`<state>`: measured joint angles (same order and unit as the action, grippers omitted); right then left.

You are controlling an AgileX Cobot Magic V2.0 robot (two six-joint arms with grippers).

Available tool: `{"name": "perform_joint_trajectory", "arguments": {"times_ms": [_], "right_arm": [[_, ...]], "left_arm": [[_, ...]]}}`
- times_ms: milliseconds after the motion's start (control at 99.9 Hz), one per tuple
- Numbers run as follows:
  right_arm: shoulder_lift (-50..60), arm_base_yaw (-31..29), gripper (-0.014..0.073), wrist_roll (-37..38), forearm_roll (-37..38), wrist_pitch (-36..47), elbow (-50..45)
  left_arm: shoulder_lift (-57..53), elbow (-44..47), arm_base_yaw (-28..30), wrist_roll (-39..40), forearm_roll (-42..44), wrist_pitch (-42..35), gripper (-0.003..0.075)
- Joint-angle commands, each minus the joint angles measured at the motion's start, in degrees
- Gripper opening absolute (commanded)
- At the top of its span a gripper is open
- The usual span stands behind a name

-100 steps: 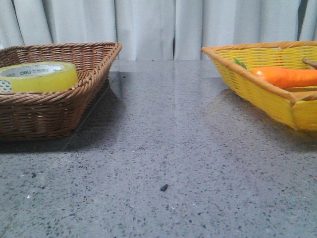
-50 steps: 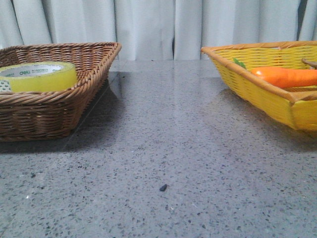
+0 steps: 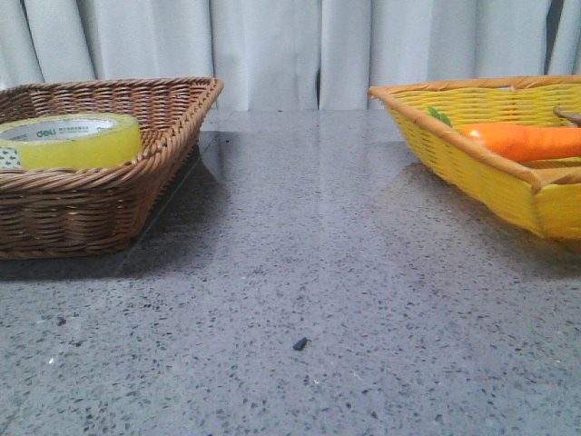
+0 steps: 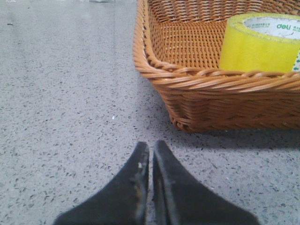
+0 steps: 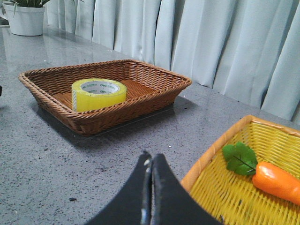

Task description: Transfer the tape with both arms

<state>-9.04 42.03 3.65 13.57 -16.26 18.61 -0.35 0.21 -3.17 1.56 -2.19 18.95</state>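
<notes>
The yellow tape roll (image 3: 77,139) lies flat in the brown wicker basket (image 3: 100,204) at the left of the table. It also shows in the left wrist view (image 4: 260,44) and the right wrist view (image 5: 98,93). My left gripper (image 4: 151,150) is shut and empty, low over the table a short way outside the brown basket's (image 4: 220,98) near corner. My right gripper (image 5: 151,161) is shut and empty, beside the rim of the yellow basket (image 5: 211,159). Neither arm shows in the front view.
The yellow wicker basket (image 3: 490,173) at the right holds an orange carrot toy (image 3: 522,141) with a green leaf (image 5: 240,158). A small dark speck (image 3: 300,343) lies on the grey speckled table. Grey curtains hang behind; a white plant pot (image 5: 26,18) stands far off.
</notes>
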Motion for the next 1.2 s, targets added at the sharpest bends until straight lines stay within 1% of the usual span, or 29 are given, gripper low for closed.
{"name": "perform_joint_trajectory", "arguments": {"times_ms": [0, 210, 280, 350, 490, 680, 771, 821, 881, 961, 1051, 1191], "right_arm": [[-0.46, -0.09, -0.0066, -0.18, 0.87, 4.60, 1.46], [0.18, -0.49, -0.0066, -0.18, 0.87, 4.91, 1.07], [0.27, -2.15, -0.0066, -0.18, 0.87, 6.64, -0.34], [0.27, -5.15, -0.0066, -0.18, 0.87, 8.98, -2.47], [0.27, -14.88, -0.0066, -0.18, 0.73, 17.86, -8.10], [0.41, -29.96, -0.0066, -0.18, -2.07, 35.17, -16.82], [1.64, -35.60, -0.0066, -0.18, -2.88, 39.43, -20.60], [2.96, -38.58, -0.0066, -0.03, -2.88, 34.76, -20.19], [4.46, -40.79, -0.0066, -0.03, -2.88, 33.23, -20.42], [7.41, -43.97, -0.0066, -0.03, -2.88, 27.99, -20.42], [11.05, -45.45, -0.0066, -0.03, -2.88, 20.95, -20.42], [10.80, -45.49, -0.0066, -0.03, -2.99, 10.18, -20.42]], "left_arm": [[-1.71, 0.52, 0.12, 0.49, -0.63, -2.88, -0.0021], [-1.71, 0.52, 0.12, 0.49, -0.63, -2.88, -0.0021], [-1.71, 0.52, 0.12, 0.49, -0.63, -2.88, -0.0021], [-1.71, 0.52, 0.12, 0.49, -0.63, -2.88, -0.0021], [-1.71, 0.52, 0.12, 0.49, -0.63, -2.88, -0.0021], [-1.71, 0.52, 0.12, 0.49, -0.63, -2.88, -0.0021], [-1.71, 0.52, 0.12, 0.49, -0.63, -2.88, -0.0021], [-1.71, 0.52, 0.12, 0.49, -0.63, -2.88, -0.0021], [-1.71, 0.52, 0.12, 0.49, -0.63, -2.88, -0.0021], [-1.71, 0.52, 0.12, 0.49, -0.63, -2.88, -0.0021], [-1.71, 0.52, 0.12, 0.49, -0.63, -2.88, -0.0020], [-1.71, 0.52, 0.12, 0.49, -0.63, -2.88, -0.0021]]}}
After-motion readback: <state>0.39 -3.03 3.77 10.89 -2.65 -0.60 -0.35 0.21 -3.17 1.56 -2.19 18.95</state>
